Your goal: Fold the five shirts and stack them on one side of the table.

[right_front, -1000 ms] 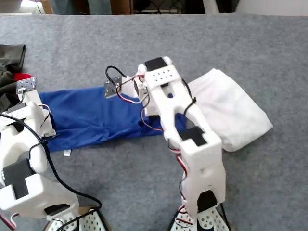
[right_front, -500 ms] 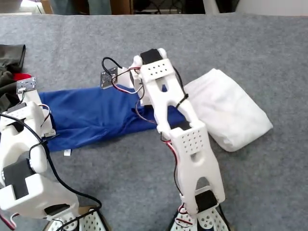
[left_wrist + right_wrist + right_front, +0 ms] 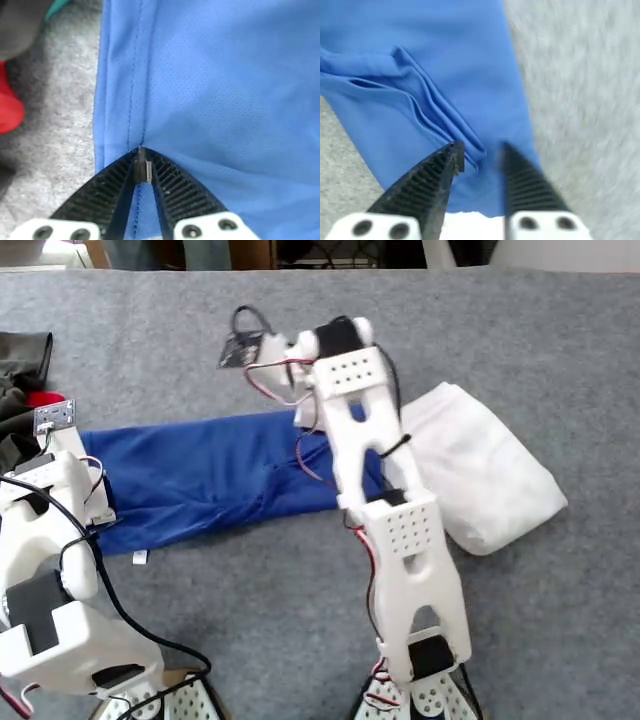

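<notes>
A blue shirt (image 3: pixel 200 480) lies stretched across the desk (image 3: pixel 520 330). The left end effector (image 3: pixel 142 166) pinches its hem, likely anchoring it; the right end effector (image 3: pixel 481 150) hovers part-open over the other end, ready to grip.

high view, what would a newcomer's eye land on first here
The long blue shirt spread across the middle of the grey table, with the left gripper shut on its edge at one end. Next, the right gripper, open over the other end, beside a folded white shirt.
</notes>
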